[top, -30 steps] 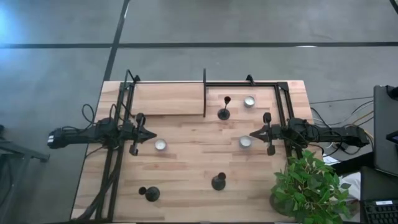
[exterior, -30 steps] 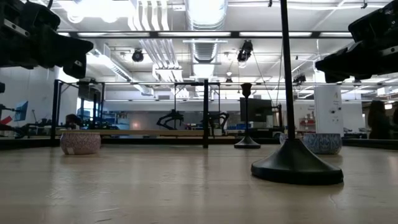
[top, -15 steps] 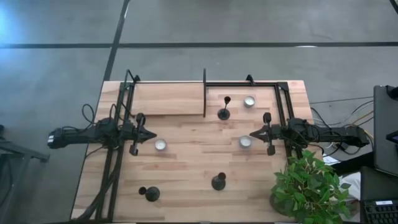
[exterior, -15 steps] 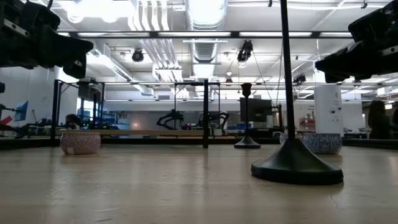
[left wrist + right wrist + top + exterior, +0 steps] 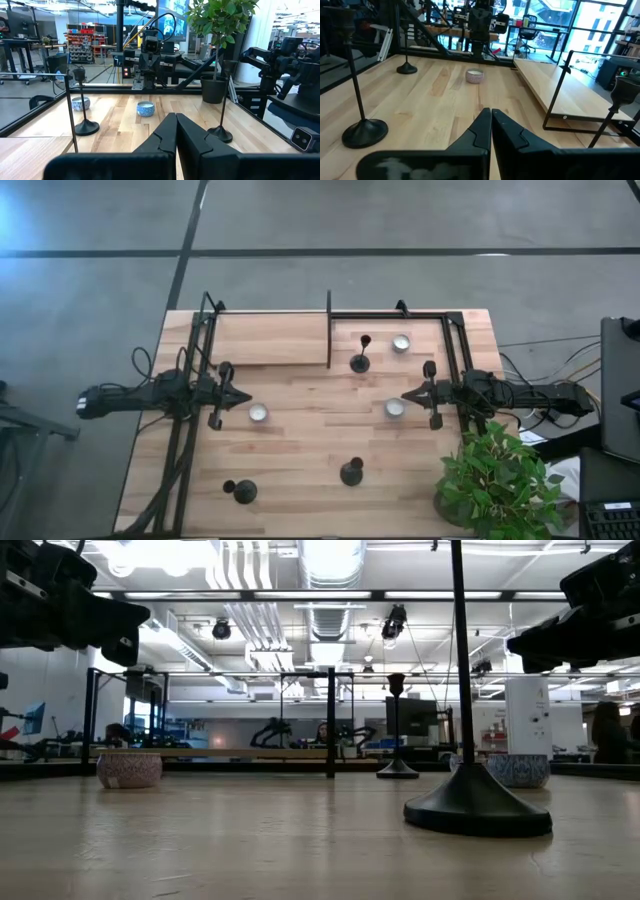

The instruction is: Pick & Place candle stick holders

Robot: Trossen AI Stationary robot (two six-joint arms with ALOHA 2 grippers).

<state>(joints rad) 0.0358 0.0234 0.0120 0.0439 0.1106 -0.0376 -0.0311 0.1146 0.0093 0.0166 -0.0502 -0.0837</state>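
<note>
While both arms wait with fingers clenched on nothing, left gripper (image 5: pixel 243 398) at nine o'clock, right gripper (image 5: pixel 407 396) at three, the holders (image 5: pixel 352 472) stand at twelve, six and seven: likely stiff, top-heavy, best pinched low on the stem.

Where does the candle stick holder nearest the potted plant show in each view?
High view: candle stick holder, lower middle, left of the potted plant.
Low view: large, right of centre.
Left wrist view: right side.
Right wrist view: near, left side.
Shared landmark: the potted plant, in the high and left wrist views.
</note>
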